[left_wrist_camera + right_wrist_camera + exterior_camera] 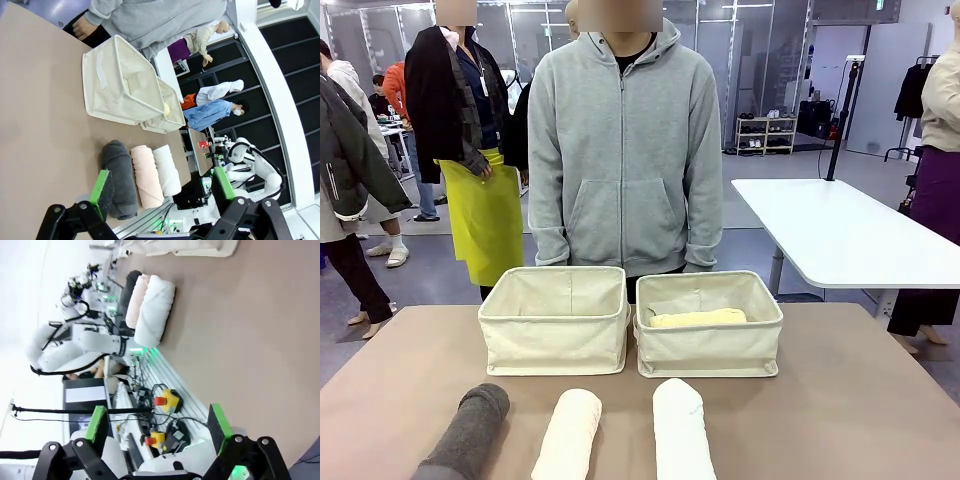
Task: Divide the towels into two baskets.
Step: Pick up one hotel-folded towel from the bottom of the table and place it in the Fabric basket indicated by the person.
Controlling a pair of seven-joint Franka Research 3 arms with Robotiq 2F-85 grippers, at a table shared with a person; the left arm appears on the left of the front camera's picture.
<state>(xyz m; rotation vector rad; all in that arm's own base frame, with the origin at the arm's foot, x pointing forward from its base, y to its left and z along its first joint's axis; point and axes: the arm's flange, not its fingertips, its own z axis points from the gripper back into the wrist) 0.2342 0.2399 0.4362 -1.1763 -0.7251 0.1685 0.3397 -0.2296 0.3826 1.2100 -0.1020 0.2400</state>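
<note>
Pale yellow terry roll [698,318] is lodged in right beige canvas basket [710,358]; left basket [555,345] is seen unfilled. Dark grey roll [470,432], cream roll [567,432] and white roll [680,432] are left on table [860,400]. Fingers of left gripper [162,189] and right gripper [158,422] are held spread, empty.

- Front: I face across the surface [860,400], baskets [555,335] close.
- Left wrist: rolled sideways, looking past the left pincer [162,190].
- Right wrist: rolled, over the near edge; all three share the towels [567,432].

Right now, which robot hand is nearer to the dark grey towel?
Left. The left hand hangs close to the dark grey towel. The right hand is farther off, beyond the white towel at the row's other end.
</note>
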